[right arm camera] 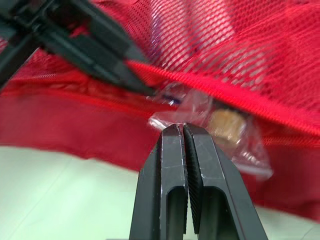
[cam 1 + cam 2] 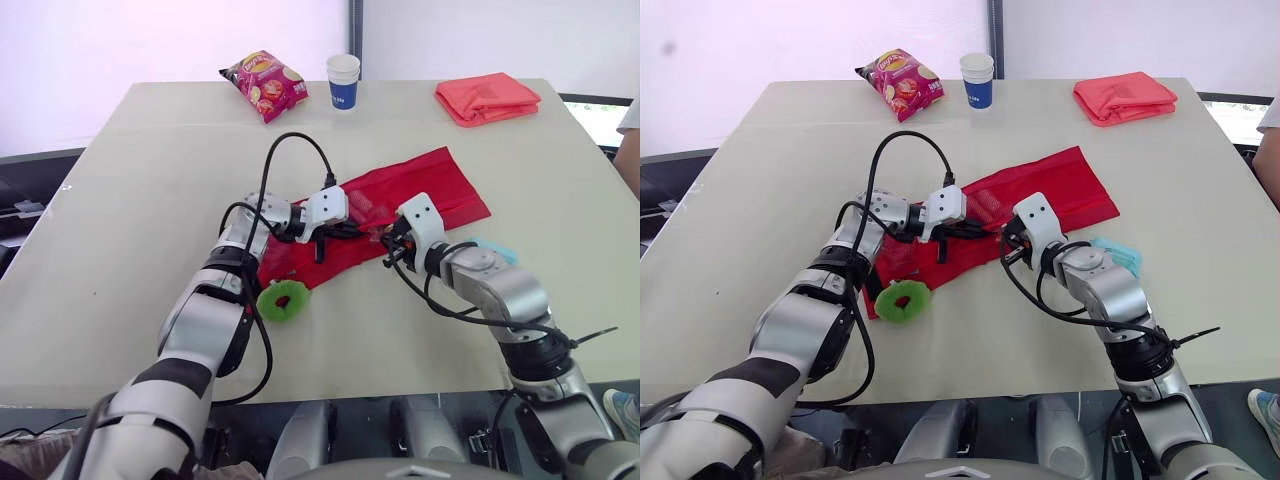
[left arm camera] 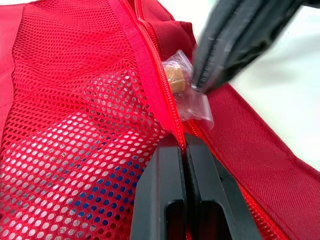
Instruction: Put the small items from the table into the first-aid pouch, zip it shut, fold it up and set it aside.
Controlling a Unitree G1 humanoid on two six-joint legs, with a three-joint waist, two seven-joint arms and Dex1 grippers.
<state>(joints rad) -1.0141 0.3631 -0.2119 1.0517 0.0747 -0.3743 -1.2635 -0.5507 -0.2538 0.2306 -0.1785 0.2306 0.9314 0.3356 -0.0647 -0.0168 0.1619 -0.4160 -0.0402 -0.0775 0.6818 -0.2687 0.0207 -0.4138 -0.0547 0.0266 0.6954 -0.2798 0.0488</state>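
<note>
The red first-aid pouch [image 2: 430, 185] lies unfolded in the middle of the table, its mesh pocket [image 3: 75, 115] facing up. My left gripper [image 3: 185, 142] is shut on the pocket's red zipper edge. Just beside it, my right gripper [image 1: 181, 129] is shut on the corner of a clear plastic packet [image 1: 225, 130] with a small tan item inside. The packet sits at the pocket's zipper opening, partly under the mesh. A green ring-shaped item [image 2: 283, 300] lies on the table by the pouch's near end. A light blue item [image 2: 1118, 252] rests beside my right forearm.
At the table's far edge stand a pink snack bag [image 2: 264, 83], a paper cup [image 2: 343, 81] and a folded orange-red cloth [image 2: 487, 97]. A person's arm [image 2: 630, 130] shows at the right edge. Black cables loop over my left arm.
</note>
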